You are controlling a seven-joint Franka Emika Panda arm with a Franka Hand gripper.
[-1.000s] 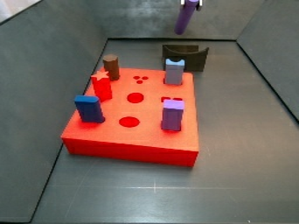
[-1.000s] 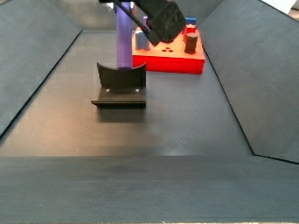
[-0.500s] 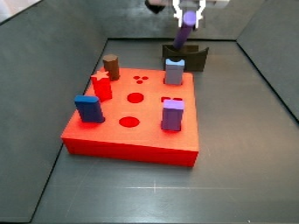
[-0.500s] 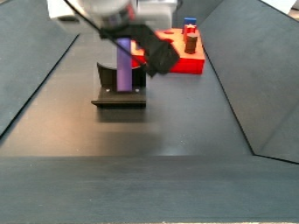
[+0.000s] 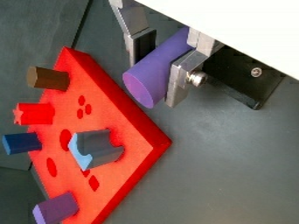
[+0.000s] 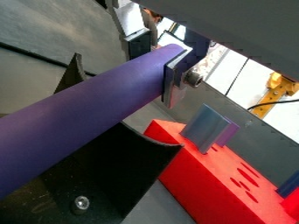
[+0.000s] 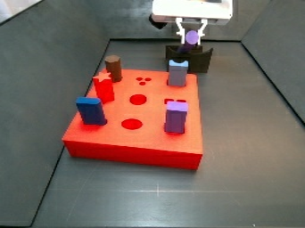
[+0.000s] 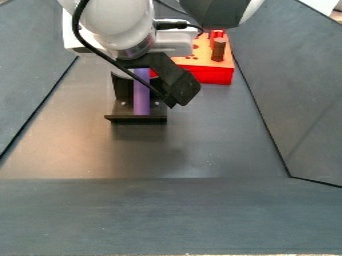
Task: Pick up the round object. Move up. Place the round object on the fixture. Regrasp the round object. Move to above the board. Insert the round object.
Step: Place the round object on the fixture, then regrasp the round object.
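The round object (image 5: 149, 80), a long smooth purple rod, lies crosswise between the silver fingers (image 5: 184, 77) of my gripper (image 5: 160, 65), which is shut on it. In a wrist view the rod (image 6: 82, 101) reaches out over the curved cradle of the dark fixture (image 6: 111, 171). In both side views the gripper (image 7: 192, 34) hangs low over the fixture (image 7: 191, 60) (image 8: 135, 107), with the rod (image 8: 138, 88) down at it. Whether the rod rests on the cradle, I cannot tell. The red board (image 7: 137, 125) lies in front of the fixture.
On the board stand a brown peg (image 7: 113, 67), a red star peg (image 7: 103, 87), a blue peg (image 7: 91, 110), a short purple peg (image 7: 177, 116) and a grey-blue peg (image 7: 177, 72). Round holes (image 7: 134, 123) show between them. Sloping grey walls (image 8: 40, 90) enclose the floor.
The gripper has come down with the purple rod from high above to the fixture, and the rod has kept its slant.
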